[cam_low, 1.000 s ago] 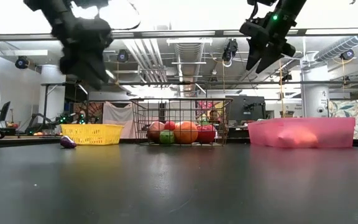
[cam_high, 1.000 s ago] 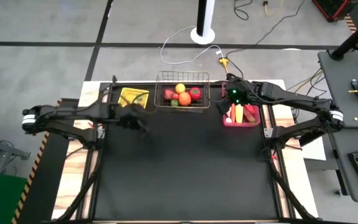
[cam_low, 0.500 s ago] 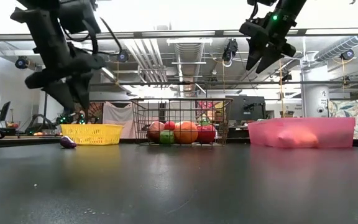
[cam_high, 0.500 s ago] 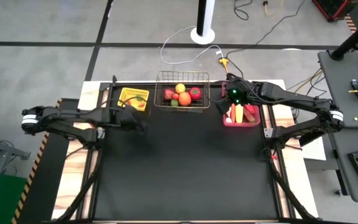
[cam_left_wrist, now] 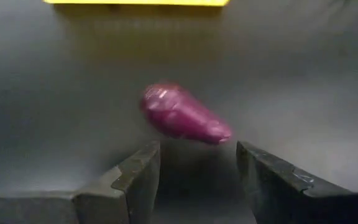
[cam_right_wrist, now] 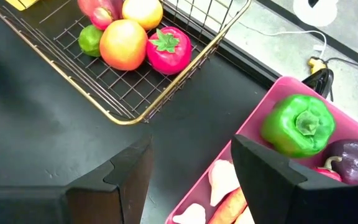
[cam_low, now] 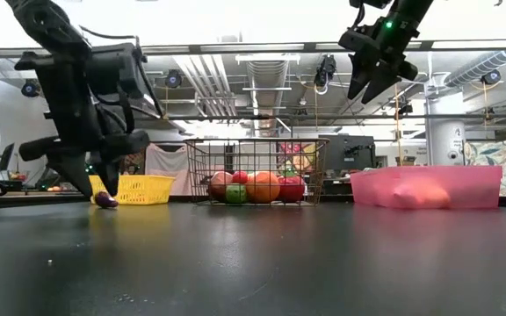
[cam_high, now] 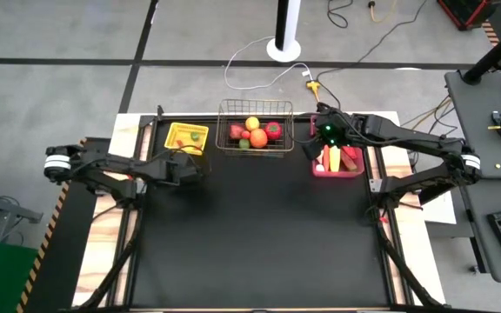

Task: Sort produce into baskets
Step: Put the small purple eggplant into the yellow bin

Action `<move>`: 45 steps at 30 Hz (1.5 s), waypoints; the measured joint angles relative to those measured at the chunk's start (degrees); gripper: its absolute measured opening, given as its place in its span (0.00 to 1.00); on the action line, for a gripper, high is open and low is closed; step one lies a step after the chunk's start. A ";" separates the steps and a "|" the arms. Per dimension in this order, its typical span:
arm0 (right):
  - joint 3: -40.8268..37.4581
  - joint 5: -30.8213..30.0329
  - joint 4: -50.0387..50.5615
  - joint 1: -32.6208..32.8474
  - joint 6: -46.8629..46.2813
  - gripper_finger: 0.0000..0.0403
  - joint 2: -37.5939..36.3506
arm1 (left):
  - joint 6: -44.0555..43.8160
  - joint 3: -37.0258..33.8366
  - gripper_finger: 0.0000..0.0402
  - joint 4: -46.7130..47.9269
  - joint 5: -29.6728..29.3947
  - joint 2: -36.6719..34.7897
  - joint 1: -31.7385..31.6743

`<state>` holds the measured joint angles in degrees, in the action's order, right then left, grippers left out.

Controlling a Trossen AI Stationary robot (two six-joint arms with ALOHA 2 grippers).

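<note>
A purple eggplant [cam_left_wrist: 184, 116] lies on its side on the black worktop [cam_high: 259, 235], just in front of the yellow tray [cam_high: 187, 136]; in the left wrist view its long axis runs slantwise across the gap between the fingers, the rounded thick end lying toward the tray and the narrower end toward one finger [cam_left_wrist: 272, 180]; in the low view it shows as a small purple shape [cam_low: 105, 199] at the foot of the left hand.

The left hand [cam_left_wrist: 197, 171] hangs low over the worktop with its fingers apart, one on each side of the near part of the eggplant, neither touching it; it holds nothing.

The right hand [cam_right_wrist: 191, 171] hovers high above the gap between the wire basket [cam_high: 256, 130] and the pink bin [cam_high: 337, 162]; its fingers stand apart and empty.

The wire basket holds an orange [cam_right_wrist: 123, 43], a lime [cam_right_wrist: 89, 39], a strawberry [cam_right_wrist: 166, 49] and other fruit; the pink bin holds a green pepper [cam_right_wrist: 298, 124] and a dark purple piece [cam_right_wrist: 352, 158], among others.

Nothing lies between the eggplant and the tray wall [cam_left_wrist: 135, 2].
</note>
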<state>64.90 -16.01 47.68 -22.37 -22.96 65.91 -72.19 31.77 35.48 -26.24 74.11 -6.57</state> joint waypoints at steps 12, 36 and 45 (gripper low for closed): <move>0.00 1.03 0.00 0.00 0.68 0.52 -0.02 | -3.06 1.88 0.48 0.09 -3.73 5.21 0.00; 0.00 1.20 0.04 0.00 1.14 0.52 -0.02 | 2.76 9.40 0.56 -0.98 -9.31 16.37 -2.78; -0.09 1.20 0.03 0.01 1.14 0.52 -0.02 | 6.58 9.03 0.56 -3.80 -9.90 19.05 -3.82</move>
<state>64.82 -14.81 47.71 -22.36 -21.82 65.89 -65.61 40.80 31.69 -36.14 93.16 -10.39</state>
